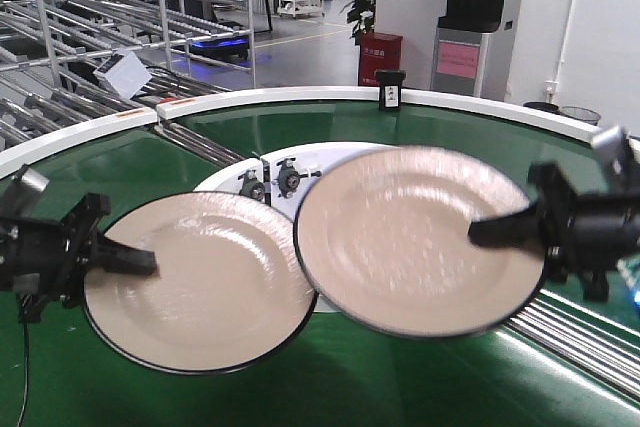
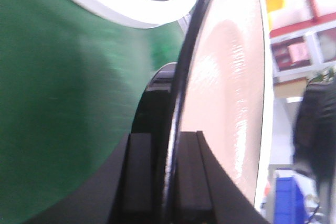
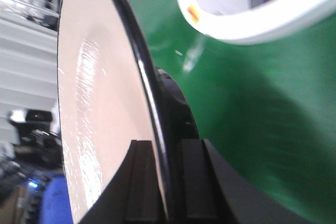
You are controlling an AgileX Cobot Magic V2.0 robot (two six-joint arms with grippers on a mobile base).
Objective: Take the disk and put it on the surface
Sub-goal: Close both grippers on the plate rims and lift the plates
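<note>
We see two disks, both cream-coloured plates with a thin dark edge, and both hang over the green belt [image 1: 330, 377] of the ring-shaped conveyor. The left disk [image 1: 200, 282] is held up, tilted towards the camera, at the lower left of the front view. The right disk [image 1: 410, 237] sits a little higher and is smeared by blur. Its left edge overlaps the right edge of the left disk. Neither underside touches the belt.

The left pincer [image 1: 135, 260] pinches the left disk at its left edge. In the left wrist view its two dark fingers [image 2: 139, 182] stand on either side of the rim, one on the cream face and one on the black underside. The right pincer [image 1: 490, 230] pinches the right disk at its right edge in the same way, and the right wrist view shows its fingers [image 3: 191, 182] pressed against both sides of the rim.

Behind the disks, inside the ring, we see a white hub [image 1: 235, 175] with small black fittings [image 1: 290, 180]. The outer white rim [image 1: 300, 97] curves across the back and carries a small black-and-white tag [image 1: 389, 90]. Shiny metal rollers [image 1: 580, 337] run along the lower right, just beside the belt. Further back stand metal racks [image 1: 100, 7] and a red box [image 1: 380, 55].
</note>
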